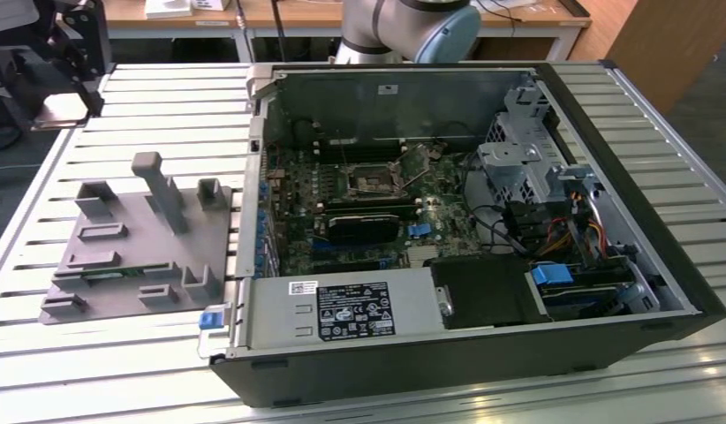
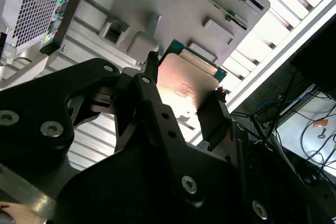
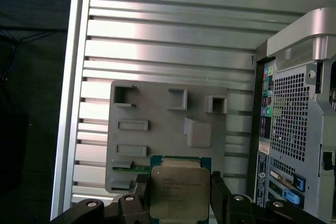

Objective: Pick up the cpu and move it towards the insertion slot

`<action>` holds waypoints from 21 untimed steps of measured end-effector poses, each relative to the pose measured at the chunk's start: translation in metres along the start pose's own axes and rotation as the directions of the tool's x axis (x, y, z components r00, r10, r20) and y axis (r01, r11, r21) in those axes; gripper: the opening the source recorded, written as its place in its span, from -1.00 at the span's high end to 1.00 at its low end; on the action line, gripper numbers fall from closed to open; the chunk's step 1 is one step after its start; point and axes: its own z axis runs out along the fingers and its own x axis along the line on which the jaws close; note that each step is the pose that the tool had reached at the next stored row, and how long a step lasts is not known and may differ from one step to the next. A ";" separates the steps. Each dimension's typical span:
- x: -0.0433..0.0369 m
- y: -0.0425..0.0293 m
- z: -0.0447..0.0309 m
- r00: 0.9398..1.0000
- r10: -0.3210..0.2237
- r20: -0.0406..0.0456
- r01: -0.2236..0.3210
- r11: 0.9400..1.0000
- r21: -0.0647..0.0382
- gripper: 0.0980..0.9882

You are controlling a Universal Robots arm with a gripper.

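A: The hand (image 3: pixel 178 204) is closed on the cpu (image 3: pixel 177 190). In both wrist views a black finger (image 3: pixel 137 184) presses each of two opposite edges, and the silver top faces the camera.

B: So the pick is done?

A: I'd judge so. In the second wrist view the cpu (image 2: pixel 184 90) hangs clear of the grey fixture plate (image 2: pixel 173 9), with open space between them. It rests on nothing.

B: And the insertion slot?

A: It is well apart from the chip. In the exterior view the insertion slot (image 1: pixel 369 181) lies on the green board inside the open computer case (image 1: pixel 693 265). The hand (image 1: pixel 59 108) is off at the exterior view's far left corner of the worktop (image 1: pixel 162 97), beyond the fixture plate.

B: Then the carry is barely under way?

A: That's my reading. The fixture plate and the case wall both lie between the chip and the slot, so nearly the whole move is left. The slot's frame looks open, though I can't tell for certain.
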 end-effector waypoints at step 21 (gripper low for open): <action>-0.0135 -0.0009 0.0000 1.000 0.000 0.000 0.000 1.000 0.000 -0.01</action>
